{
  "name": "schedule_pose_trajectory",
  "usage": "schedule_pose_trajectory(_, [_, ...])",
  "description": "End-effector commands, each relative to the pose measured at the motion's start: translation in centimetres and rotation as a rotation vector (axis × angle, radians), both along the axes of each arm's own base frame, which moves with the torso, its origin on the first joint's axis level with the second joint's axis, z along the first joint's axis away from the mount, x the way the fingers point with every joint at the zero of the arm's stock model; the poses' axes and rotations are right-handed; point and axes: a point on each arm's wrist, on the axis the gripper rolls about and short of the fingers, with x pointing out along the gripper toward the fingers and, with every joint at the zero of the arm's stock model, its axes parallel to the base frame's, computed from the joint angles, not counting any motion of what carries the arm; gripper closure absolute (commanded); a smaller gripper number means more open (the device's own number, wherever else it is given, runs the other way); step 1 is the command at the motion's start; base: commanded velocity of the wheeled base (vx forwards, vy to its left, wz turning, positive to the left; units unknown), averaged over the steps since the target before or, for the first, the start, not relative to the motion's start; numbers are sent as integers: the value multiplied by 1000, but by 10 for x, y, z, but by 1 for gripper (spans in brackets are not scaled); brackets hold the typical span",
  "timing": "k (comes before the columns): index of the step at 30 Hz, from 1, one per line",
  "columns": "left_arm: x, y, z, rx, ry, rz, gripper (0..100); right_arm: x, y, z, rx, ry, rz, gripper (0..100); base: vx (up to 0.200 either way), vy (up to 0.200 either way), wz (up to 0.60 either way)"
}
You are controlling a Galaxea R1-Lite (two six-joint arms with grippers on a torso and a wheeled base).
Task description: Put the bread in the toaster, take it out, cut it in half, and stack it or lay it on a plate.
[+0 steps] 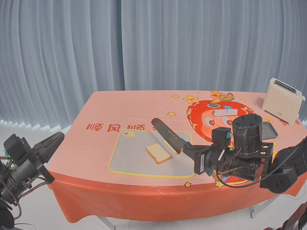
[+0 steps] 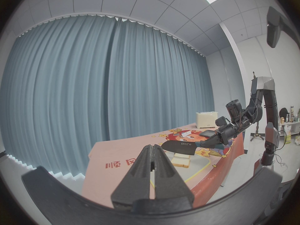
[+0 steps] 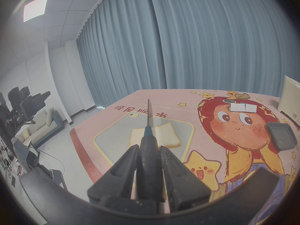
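1. The bread (image 1: 158, 153) is seen in two pieces, side by side on the board (image 1: 128, 157).
2. The knife (image 1: 166, 134) is clamped in the right hand (image 1: 187, 148), raised over the board.
3. The left hand (image 2: 153, 152) is held together, well off the board.
4. A piece could be dragged off the board if snagged by the blade.

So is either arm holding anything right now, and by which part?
The right gripper holds the knife by its handle, jaws shut around it, blade pointing out over the cutting board. The left gripper holds nothing, jaws shut.
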Motion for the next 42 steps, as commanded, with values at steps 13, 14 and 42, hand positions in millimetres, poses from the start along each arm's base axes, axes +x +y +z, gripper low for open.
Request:
schedule_pose_trajectory(13, [-127,31,-42,-5,-16,189,100,0,-3,9,24,-32,-6,100,0,0,0])
schedule_pose_trajectory(14, [-132,31,-47,-4,-8,201,100,0,-3,10,25,-33,-6,100,0,0,0])
schedule_pose_trajectory(42, [-159,37,-91,1,88,491,100,-8,-11,28,64,-81,-4,100,0,0,0])
